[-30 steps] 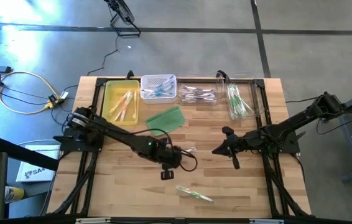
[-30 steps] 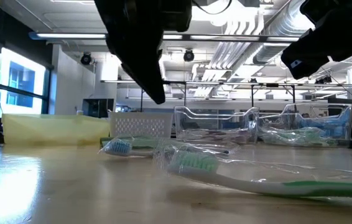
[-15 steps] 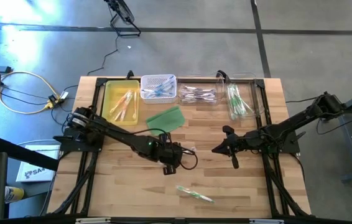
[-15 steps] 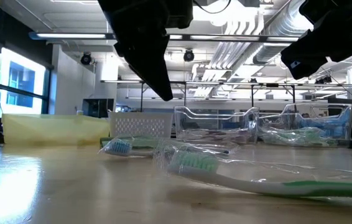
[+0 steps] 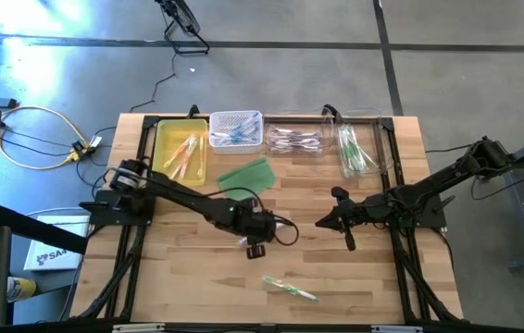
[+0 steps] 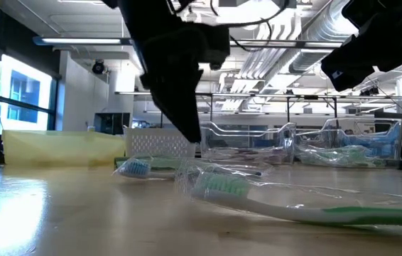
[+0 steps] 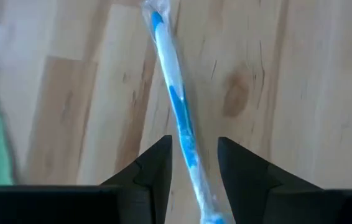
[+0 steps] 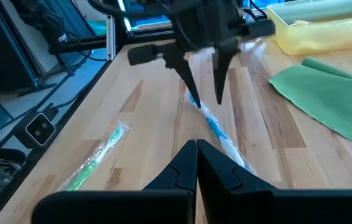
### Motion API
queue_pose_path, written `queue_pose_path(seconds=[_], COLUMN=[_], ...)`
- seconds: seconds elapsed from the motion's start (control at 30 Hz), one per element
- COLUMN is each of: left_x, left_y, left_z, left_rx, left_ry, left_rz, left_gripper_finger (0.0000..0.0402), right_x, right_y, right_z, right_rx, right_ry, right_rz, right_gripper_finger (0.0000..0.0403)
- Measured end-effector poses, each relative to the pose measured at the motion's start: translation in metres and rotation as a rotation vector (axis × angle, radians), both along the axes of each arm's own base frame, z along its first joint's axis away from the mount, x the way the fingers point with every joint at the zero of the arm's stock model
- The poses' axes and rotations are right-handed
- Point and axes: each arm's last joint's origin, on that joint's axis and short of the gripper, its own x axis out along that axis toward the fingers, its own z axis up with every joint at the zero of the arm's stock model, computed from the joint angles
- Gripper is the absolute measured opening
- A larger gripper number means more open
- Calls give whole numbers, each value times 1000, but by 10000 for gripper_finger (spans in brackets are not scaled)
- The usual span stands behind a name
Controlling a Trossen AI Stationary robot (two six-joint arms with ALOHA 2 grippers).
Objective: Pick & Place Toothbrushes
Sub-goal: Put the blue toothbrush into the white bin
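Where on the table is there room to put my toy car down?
Bare wood lies at the table's near-left corner, and on the right between the right gripper and the table's edge. The far edge is crowded with bins. The left gripper hovers mid-table over a blue toothbrush.

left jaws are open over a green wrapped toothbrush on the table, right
Not quite: the wrapped toothbrush between the open jaws of the left gripper is blue, not green, as the left wrist view shows. The green one lies apart, nearer the table's front edge.
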Motion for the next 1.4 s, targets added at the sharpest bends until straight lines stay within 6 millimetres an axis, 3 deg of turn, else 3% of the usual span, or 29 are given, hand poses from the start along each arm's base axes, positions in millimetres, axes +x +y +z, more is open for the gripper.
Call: queue_pose_path(seconds=[0.33,0.5,0.87,1.4], left_x=[9,9,18,20], left_y=[22,21,17,16], left_z=[-5,-5,-38,-45], left_rx=[-68,-67,-110,-129], left_ry=[-6,-1,69,84], left_rz=[26,20,3,13], left_gripper_finger=[125,125,125,112], right_x=[-1,-1,-1,-1], right_y=[0,0,0,0], right_z=[-2,-2,-2,-3], right_rx=[-7,-8,-10,-11], right_ry=[18,19,24,28], right_rz=[0,0,0,0], right_gripper_finger=[2,2,2,2])
